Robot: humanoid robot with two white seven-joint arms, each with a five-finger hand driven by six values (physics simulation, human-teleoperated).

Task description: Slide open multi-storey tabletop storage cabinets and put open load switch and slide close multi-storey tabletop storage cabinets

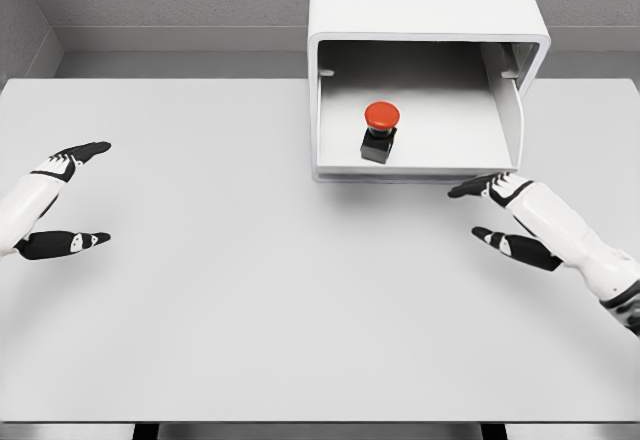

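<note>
I have the switch [380, 132] sitting inside the pulled-out drawer [420, 150] of the white cabinet [420, 10], left of the drawer's middle, standing upright on its small black base with the round red button on top. It touches nothing but the drawer floor. It looks small, rigid and light to me, with a smooth domed cap that would slip under a pinch, so if I had to shift it I would take it by the squared black base rather than the button. I judge it needs no more handling: what is left is closing the drawer. That part looks stiff, smooth plastic with a low front lip, and I would push flat against that lip, near its middle, so it runs in straight.

My right hand [505, 218] hovers just in front of the drawer's right front corner, fingers extended and spread, holding nothing. My left hand [62, 200] hangs well apart at the left side of the table [250, 310], equally open and empty.
</note>
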